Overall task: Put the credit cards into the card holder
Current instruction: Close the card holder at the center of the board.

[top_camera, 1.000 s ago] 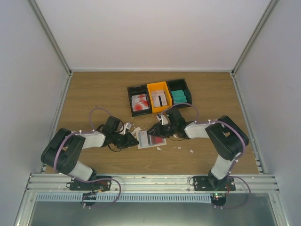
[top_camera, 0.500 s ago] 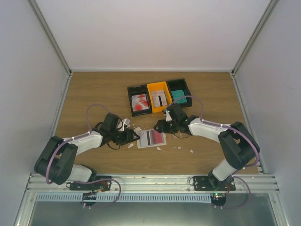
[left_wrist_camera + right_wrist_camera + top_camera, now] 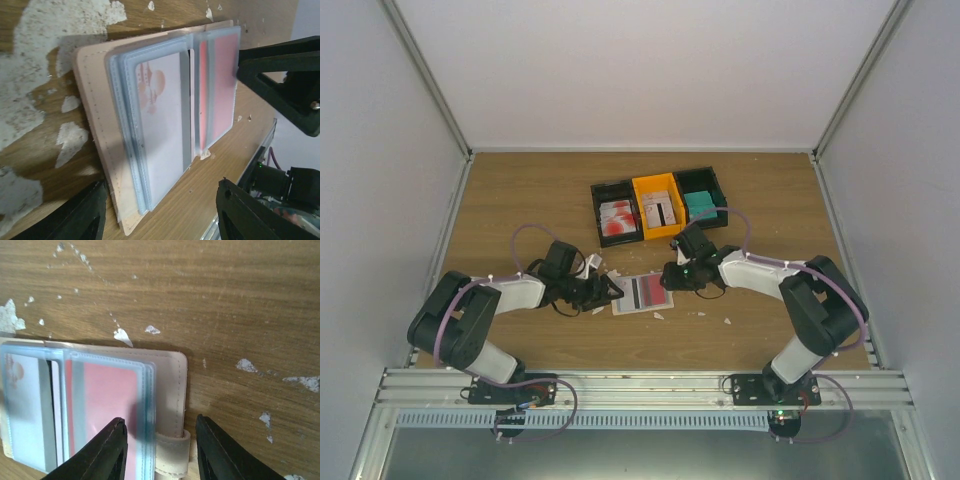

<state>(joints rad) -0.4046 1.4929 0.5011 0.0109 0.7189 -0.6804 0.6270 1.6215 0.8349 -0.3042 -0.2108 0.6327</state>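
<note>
The card holder point(image 3: 642, 294) lies open on the wooden table point(image 3: 520, 200) between the two arms, nearer than the joined bins point(image 3: 658, 185). No brand or lettering can be read anywhere. The left wrist view shows clear sleeves over the beige leather: one holds a pale card point(image 3: 162, 135) with a faint red motif and a grey stripe, the next a red card point(image 3: 220, 90). The motif may include print, but it is too blurred to say. The right wrist view alone shows the snap tab point(image 3: 172, 442), which sits at the wallet's edge between that arm's fingers. Only the overhead view shows the red-and-white cards point(image 3: 617, 220), a pale card with a dark stripe point(image 3: 658, 208) and teal cards point(image 3: 699, 205), one kind to each bin. The left gripper point(image 3: 161, 200) is spread wide at the wallet's left edge. The right gripper point(image 3: 160, 440) is likewise parted and holds nothing. White scraps point(image 3: 121, 335) dot the wood.
</note>
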